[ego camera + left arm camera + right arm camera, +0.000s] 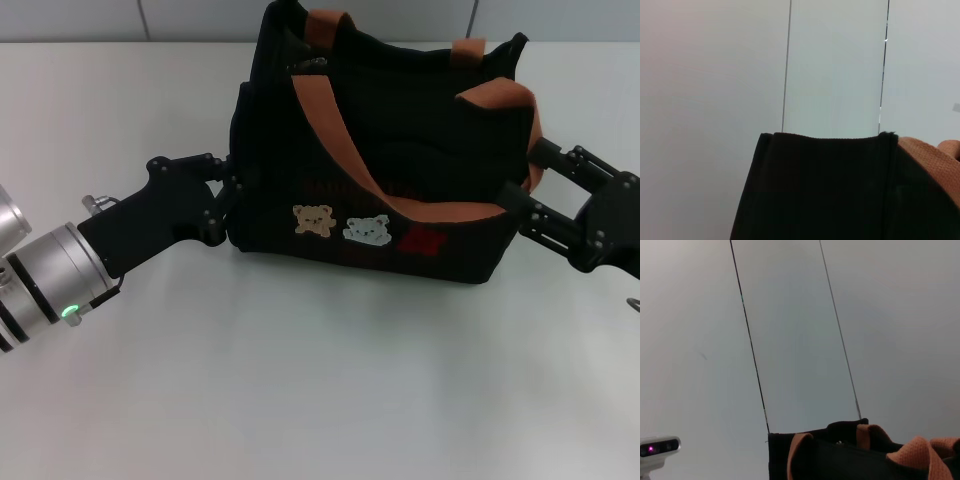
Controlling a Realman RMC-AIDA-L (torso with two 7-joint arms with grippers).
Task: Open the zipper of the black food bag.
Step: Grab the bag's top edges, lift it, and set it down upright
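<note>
1. Black and jointed, the left gripper (228, 205) pressed against the left end of the black food bag (380, 190); its fingers were nearly shut on the bag's end wall, and whether they pinched any fabric could not be told.
2. The right gripper (522, 205) met the bag's right end, one finger high by the orange-brown handle (345, 140) and the other lower against the side, so the jaws stood apart around that end.
3. The bag stood upright on the white table (300, 380), between the two grippers, its front patches facing the robot: a tan bear (313, 220), a pale-blue bear (366, 230) and a red mark (421, 241).
4. Its top edge gaped, one handle drooping over the front and the other hanging behind; the zipper could not be made out.
5. Behind the table ran a pale panelled wall (840, 65).
6. A small white camera unit (657, 450) showed in the right wrist view.
</note>
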